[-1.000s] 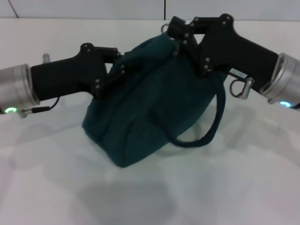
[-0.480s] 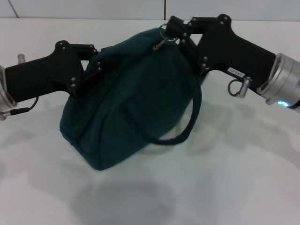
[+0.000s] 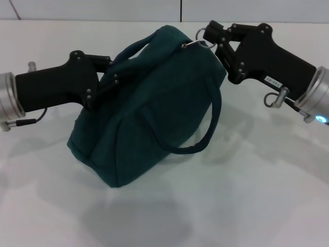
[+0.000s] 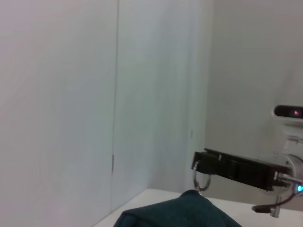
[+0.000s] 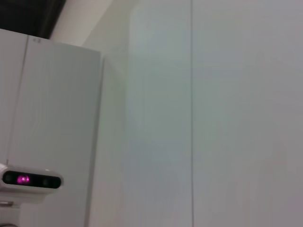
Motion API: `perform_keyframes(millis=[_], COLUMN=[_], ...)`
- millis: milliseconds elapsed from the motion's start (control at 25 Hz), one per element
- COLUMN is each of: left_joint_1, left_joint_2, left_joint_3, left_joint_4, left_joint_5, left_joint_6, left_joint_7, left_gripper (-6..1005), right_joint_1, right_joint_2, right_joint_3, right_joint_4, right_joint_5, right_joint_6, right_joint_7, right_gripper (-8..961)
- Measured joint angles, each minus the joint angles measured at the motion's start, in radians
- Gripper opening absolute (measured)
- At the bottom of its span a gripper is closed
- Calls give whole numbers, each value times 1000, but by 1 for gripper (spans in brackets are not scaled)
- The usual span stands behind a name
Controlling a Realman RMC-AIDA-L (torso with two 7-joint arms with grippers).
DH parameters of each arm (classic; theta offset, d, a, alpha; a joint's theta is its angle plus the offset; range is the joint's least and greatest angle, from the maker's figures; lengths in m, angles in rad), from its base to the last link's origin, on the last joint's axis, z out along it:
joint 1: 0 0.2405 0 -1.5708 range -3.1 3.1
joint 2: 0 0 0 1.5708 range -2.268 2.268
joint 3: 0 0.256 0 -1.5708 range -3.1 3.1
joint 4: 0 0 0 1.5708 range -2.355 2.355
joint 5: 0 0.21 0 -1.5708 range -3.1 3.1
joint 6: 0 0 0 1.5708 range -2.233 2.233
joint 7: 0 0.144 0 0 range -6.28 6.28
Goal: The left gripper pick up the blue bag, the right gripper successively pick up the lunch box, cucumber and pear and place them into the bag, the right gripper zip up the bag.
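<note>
On the table [image 3: 267, 206], one blue bag [image 3: 154, 113] between two grippers

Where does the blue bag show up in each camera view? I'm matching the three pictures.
Head view: the blue bag fills the centre, between the left gripper and the right gripper.
Left wrist view: only its top shows along the bottom edge.
Right wrist view: not in it.
Shared landmark: the metal ring pull at the right gripper's tip.
</note>
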Motion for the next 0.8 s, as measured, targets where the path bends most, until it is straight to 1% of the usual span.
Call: perform_keyframes(millis=[200, 520, 800], left_joint_1=[-5, -3, -2], left_joint_2=[1, 1, 2], left_joint_3=[0, 0, 0], left_joint_4=[1, 3, 1], left_joint_5=[15, 13, 13], left_joint_6=[-1, -21, -21], left_joint_7=[4, -3, -4], left_gripper=[119, 117, 117], right_joint_1=[-16, -24, -25], right_joint_2=[0, -1, -2], right_joint_3=[11, 63, 67], right_joint_4=[6, 38, 91], right_joint_5=[16, 17, 61], right_joint_6=[-1, -5, -3], right_joint_7=[0, -2, 1], right_gripper=[20, 21, 21])
